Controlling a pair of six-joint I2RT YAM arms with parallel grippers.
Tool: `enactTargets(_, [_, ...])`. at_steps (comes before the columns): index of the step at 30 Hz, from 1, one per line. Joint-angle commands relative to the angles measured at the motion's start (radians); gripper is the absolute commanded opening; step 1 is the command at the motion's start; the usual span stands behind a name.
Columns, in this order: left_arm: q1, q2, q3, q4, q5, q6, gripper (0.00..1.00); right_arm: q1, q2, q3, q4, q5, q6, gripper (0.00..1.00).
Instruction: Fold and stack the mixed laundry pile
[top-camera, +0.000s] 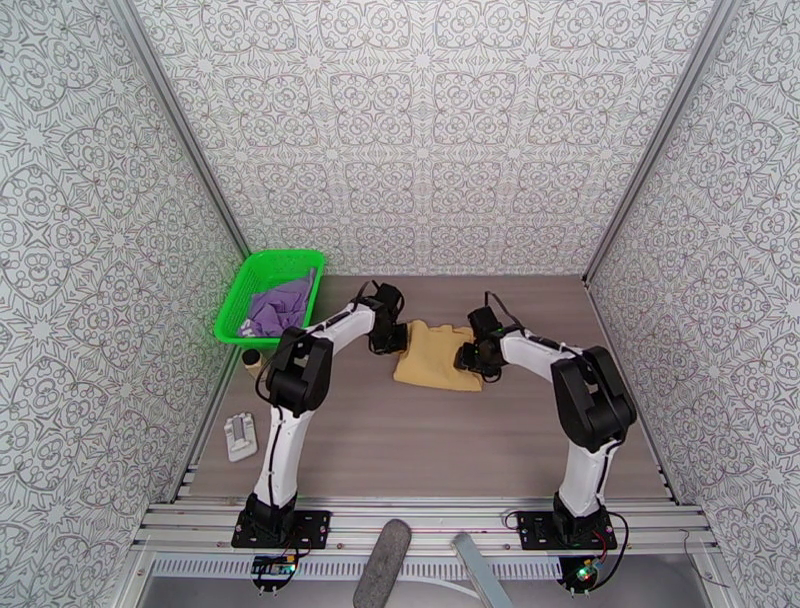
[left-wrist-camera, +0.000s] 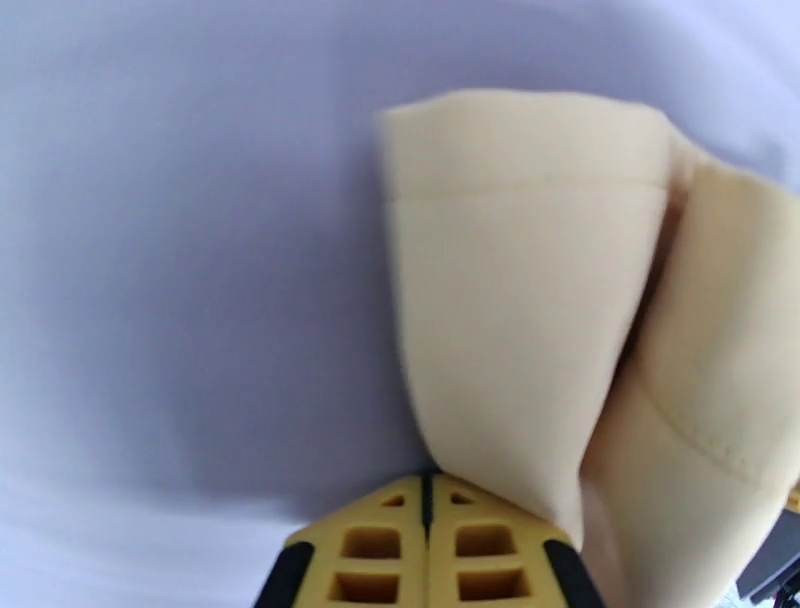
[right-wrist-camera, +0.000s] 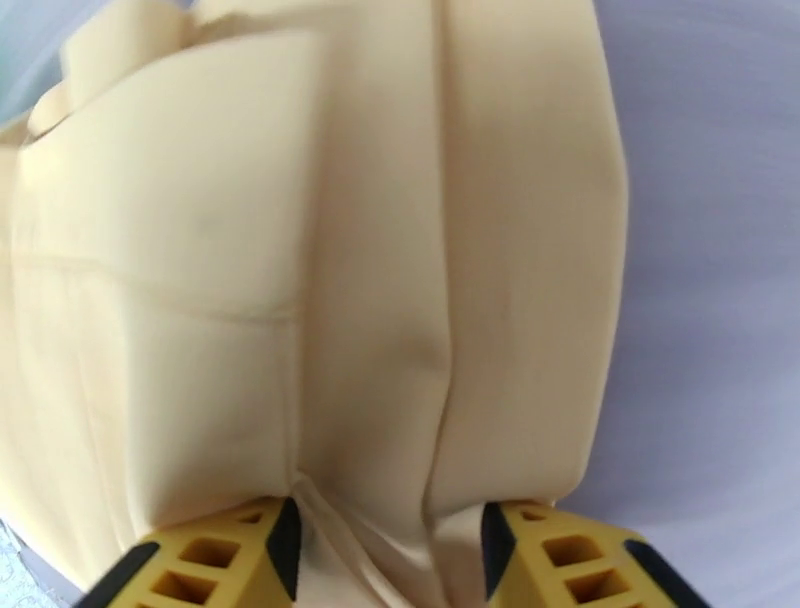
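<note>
The mustard-tan garment (top-camera: 436, 356) lies partly folded in the middle of the table, between my two grippers. My left gripper (top-camera: 388, 336) is at its far left corner. In the left wrist view its yellow fingers (left-wrist-camera: 375, 545) are pressed together, shut on an edge of the tan garment (left-wrist-camera: 520, 300). My right gripper (top-camera: 472, 356) is at the cloth's right side. Its fingers (right-wrist-camera: 225, 550) stand wide open over the tan garment (right-wrist-camera: 370, 330) with nothing gripped between them. The purple T-shirt (top-camera: 280, 308) lies crumpled in the green basket (top-camera: 238, 300).
The green mesh basket stands at the table's back left corner. A small tan and black object (top-camera: 252, 358) sits just in front of it. A white object (top-camera: 240, 437) lies by the left edge. Patterned walls close in three sides.
</note>
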Motion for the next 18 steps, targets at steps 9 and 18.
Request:
enactTargets(9, [0.057, -0.438, -0.188, -0.042, -0.173, 0.012, 0.31, 0.07, -0.21, 0.089, -0.171, 0.148, -0.027, 0.65])
enactTargets(18, [0.032, -0.802, -0.363, -0.124, -0.243, 0.02, 0.68, 0.312, -0.128, 0.021, -0.195, 0.109, 0.12, 0.66])
